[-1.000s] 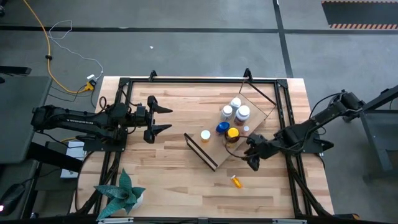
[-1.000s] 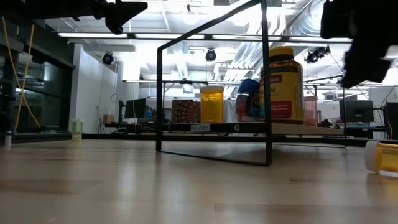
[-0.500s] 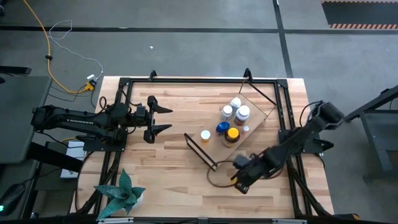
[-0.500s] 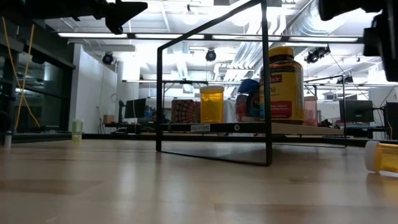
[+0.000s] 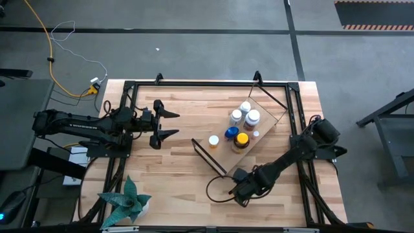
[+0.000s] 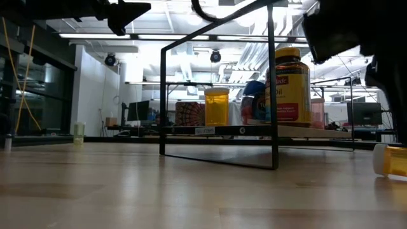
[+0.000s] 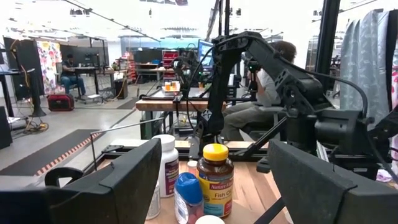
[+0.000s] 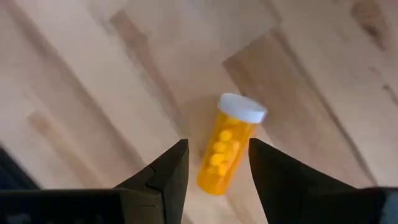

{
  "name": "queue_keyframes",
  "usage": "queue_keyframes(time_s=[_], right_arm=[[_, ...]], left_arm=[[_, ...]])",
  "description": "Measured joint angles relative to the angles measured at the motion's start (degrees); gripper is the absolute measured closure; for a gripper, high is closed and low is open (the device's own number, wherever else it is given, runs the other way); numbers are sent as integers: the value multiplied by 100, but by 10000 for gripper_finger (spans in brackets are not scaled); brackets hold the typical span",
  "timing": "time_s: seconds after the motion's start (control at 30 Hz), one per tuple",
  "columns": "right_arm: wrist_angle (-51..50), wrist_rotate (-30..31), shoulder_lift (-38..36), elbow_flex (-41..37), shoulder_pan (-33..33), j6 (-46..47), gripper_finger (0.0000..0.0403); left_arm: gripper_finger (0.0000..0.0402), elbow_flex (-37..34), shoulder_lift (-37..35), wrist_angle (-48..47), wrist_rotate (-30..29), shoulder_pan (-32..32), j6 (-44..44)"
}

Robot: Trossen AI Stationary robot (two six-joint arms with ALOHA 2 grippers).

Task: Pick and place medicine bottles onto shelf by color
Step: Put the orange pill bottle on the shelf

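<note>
A small orange bottle [image 8: 222, 149] with a white cap [image 8: 242, 107] lies on its side on the tabletop near the front right; the low view shows it too [image 6: 391, 159]. My right gripper [image 8: 217, 155] hangs over it, pointing down, open, one finger on each side of the bottle and clear of it. The shelf [image 5: 226, 154] stands mid-table and carries white bottles [image 5: 244, 111], a blue one [image 5: 229, 133], an amber one with a yellow cap [image 5: 242, 139] and a small yellow-orange one [image 5: 213, 140]. My left gripper [image 5: 173, 124] waits open at the table's left.
A potted plant [image 5: 126, 200] stands at the near left corner. A black cable loop [image 5: 217, 188] hangs from my right arm beside the gripper. A black frame [image 5: 194, 83] runs along the table's edges. A person sits in the room beyond [image 7: 273, 93].
My right gripper has swung from beside the shelf toward the table's near edge and a little left, sinking and tipping from a slant to point nearly straight down over the lying orange bottle. Its fingers keep the same gap. The bottle has not moved.
</note>
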Motion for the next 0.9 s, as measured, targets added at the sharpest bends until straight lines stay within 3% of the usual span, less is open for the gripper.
queue_keyframes(time_s=[0.17, 0.6, 0.9], right_arm=[[-38, 350, 12, -3, -23, 0, 247], [-44, 559, 14, -5, -23, 332, 245], [20, 600, 14, -7, -97, 347, 172]], left_arm=[[119, 0, 0, 0, 0, 1, -2], [119, 0, 0, 0, 0, 0, -8], [119, 0, 0, 0, 1, 1, -9]])
